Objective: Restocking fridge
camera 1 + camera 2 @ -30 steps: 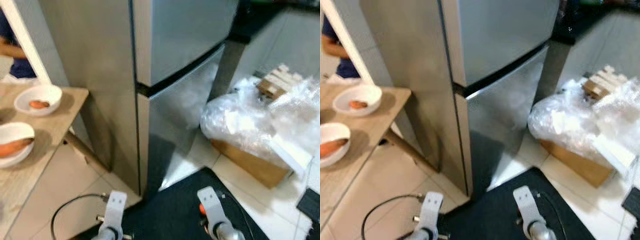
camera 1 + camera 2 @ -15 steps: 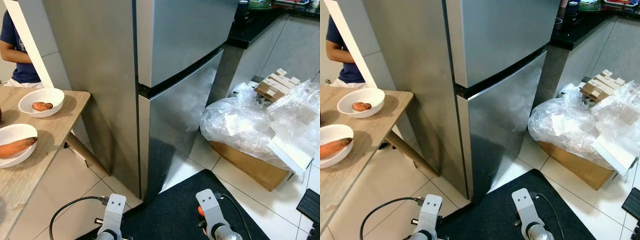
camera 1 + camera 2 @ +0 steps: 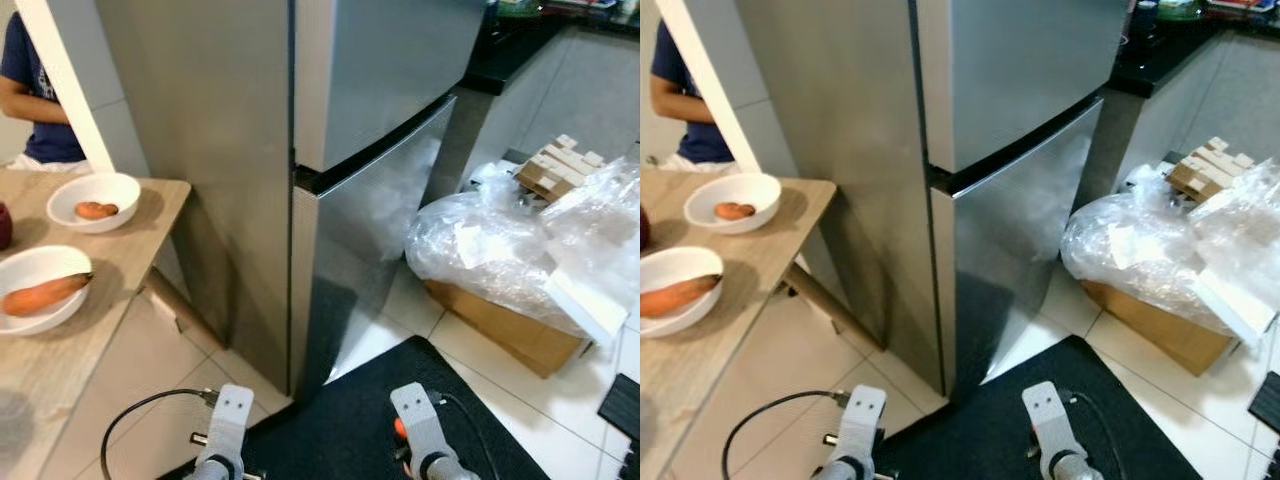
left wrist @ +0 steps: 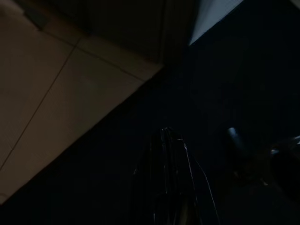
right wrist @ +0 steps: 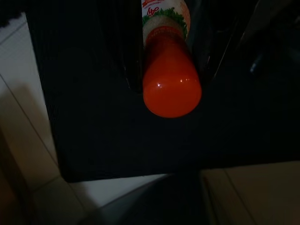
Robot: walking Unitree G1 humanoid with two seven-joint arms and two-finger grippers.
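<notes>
Steel fridge [image 3: 340,150] stands ahead w/ both doors shut, upper door over lower, dark seam btwn them. Robot faces its near corner from a black mat [image 3: 350,420] on pale tile floor.

Right gripper [image 5: 166,70] hangs low near the mat, fingers clamped on an orange bottle [image 5: 171,86]; bottle has a green-and-white label by the fingers and its rounded end points away over the mat. A bit of orange shows beside the right arm [image 3: 420,445] in the head view. Left gripper [image 4: 166,140] hangs idle over mat edge and tile; view very dark, fingers look pressed together w/ nothing btwn them. Left arm [image 3: 228,435] low at left, black cable [image 3: 130,420] looping beside it.

Left side: wooden table [image 3: 60,350] w/ two white bowls. Near bowl [image 3: 40,290] holds a carrot-like orange veg [image 3: 45,295]; far bowl [image 3: 95,200] holds a small orange-brown item [image 3: 95,210]. A person in a dark blue shirt [image 3: 35,70] sits far left behind the table.

Right side: cardboard box [image 3: 500,320] under crumpled clear plastic wrap [image 3: 510,245], wooden pieces [image 3: 555,165] behind it, dark countertop [image 3: 520,50] far right.
</notes>
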